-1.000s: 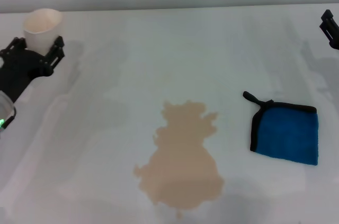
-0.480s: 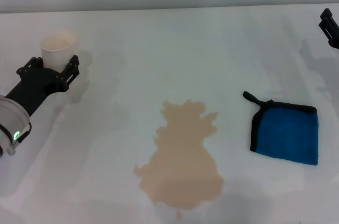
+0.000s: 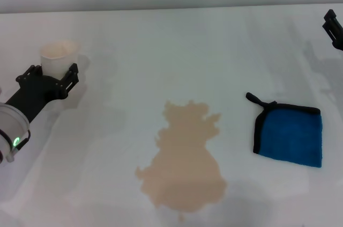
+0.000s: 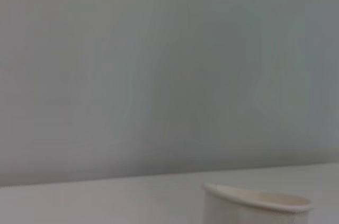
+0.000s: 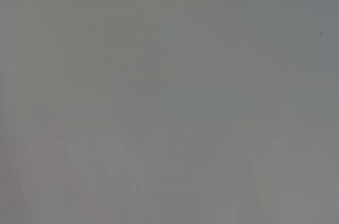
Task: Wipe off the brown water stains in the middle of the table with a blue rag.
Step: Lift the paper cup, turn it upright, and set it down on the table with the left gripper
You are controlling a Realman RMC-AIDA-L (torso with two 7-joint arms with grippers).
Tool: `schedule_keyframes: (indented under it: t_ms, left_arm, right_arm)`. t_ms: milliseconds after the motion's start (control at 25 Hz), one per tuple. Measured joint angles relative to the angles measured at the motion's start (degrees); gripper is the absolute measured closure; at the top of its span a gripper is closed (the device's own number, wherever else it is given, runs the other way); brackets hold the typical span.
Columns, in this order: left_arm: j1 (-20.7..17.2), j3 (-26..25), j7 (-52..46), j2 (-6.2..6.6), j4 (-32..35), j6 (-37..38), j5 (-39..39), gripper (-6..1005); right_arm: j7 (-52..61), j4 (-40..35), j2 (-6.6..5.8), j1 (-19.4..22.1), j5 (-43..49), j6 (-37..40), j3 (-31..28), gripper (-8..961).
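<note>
The brown water stains (image 3: 185,157) form one tan puddle with lobed edges in the middle of the white table (image 3: 177,39). The blue rag (image 3: 291,136) lies flat to the right of the puddle, apart from it, with its black loop pointing to the far left. My left gripper (image 3: 52,72) is at the far left of the table, shut on a cream paper cup (image 3: 58,55) that stands upright between its fingers. The cup's rim also shows in the left wrist view (image 4: 257,200). My right gripper (image 3: 333,26) shows only partly at the right edge, beyond the rag.
A grey wall runs behind the table's far edge. The right wrist view shows only plain grey.
My left gripper has moved down and slightly right with the cup. The rag, puddle and right gripper have not moved.
</note>
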State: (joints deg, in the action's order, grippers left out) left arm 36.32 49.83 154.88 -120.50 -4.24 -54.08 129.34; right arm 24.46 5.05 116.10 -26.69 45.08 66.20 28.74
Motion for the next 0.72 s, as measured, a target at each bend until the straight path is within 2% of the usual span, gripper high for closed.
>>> schedule_keyframes:
  t_ms: [360,560,720]
  left_arm:
    - [0.3,0.2,-0.1,0.00,-0.3,0.7,-0.7,306]
    - [0.2,0.2,0.1,-0.06,-0.8,0.7,-5.1,291]
    - [-0.1,0.0,0.2,-0.08,-1.1,0.7,-5.4,280]
  right_arm:
    - [0.0,0.0,0.00,0.6,0.0,0.3,0.0,125]
    - [0.1,0.0,0.00,0.8,0.1,0.3,0.0,125]
    - [0.1,0.0,0.00,1.1,0.1,0.7,0.0,125]
